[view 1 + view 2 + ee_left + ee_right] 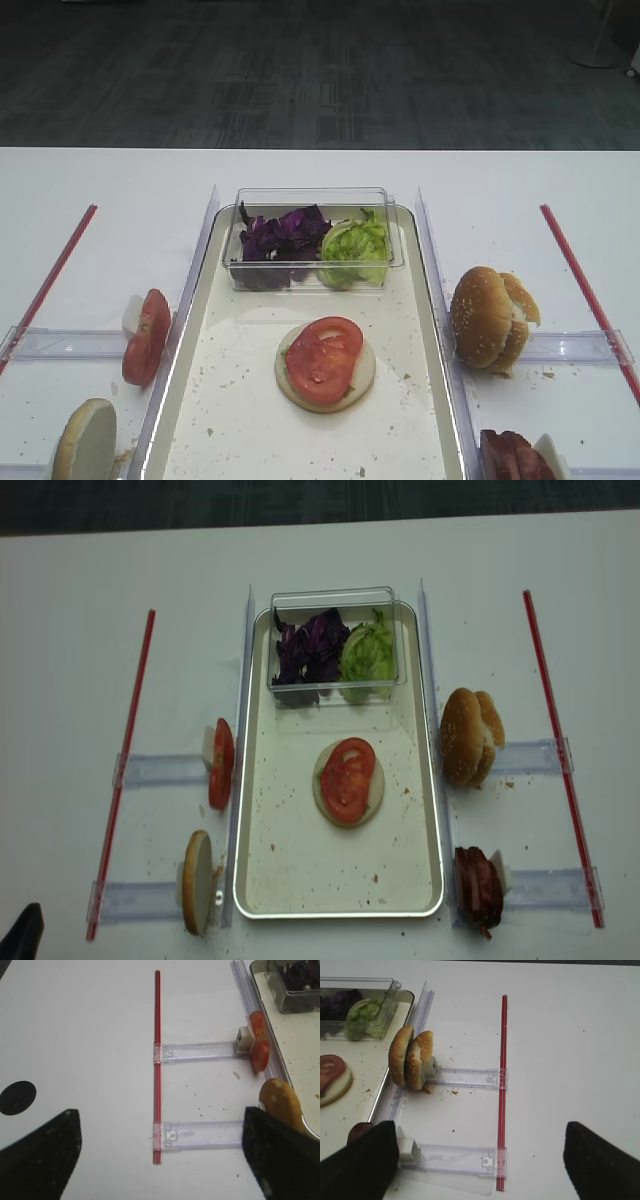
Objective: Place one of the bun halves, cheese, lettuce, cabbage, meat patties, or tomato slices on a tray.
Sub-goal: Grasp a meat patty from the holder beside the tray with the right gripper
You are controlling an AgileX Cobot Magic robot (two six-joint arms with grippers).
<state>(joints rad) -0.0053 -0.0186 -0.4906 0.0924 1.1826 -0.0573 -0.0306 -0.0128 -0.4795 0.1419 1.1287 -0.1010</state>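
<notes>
A bun half (pixel 325 392) topped with a tomato slice (pixel 325 358) lies in the middle of the cream tray (pixel 200 400). Purple cabbage (pixel 285 235) and green lettuce (pixel 355 250) fill a clear box at the tray's far end. More bun halves (pixel 490 317) stand on edge to the right, and meat patties (pixel 478 888) at front right. Tomato slices (pixel 147 337) and another bun half (pixel 85 440) stand to the left. No cheese is in view. My right gripper (pixel 480 1165) hovers open. My left gripper (pixel 160 1155) hovers open and empty.
Clear plastic racks (pixel 465 1078) stick out from both long sides of the tray, ending at red strips (pixel 503 1085) on the white table. Crumbs dot the tray and table. The table's far edge (pixel 320 149) meets a dark floor.
</notes>
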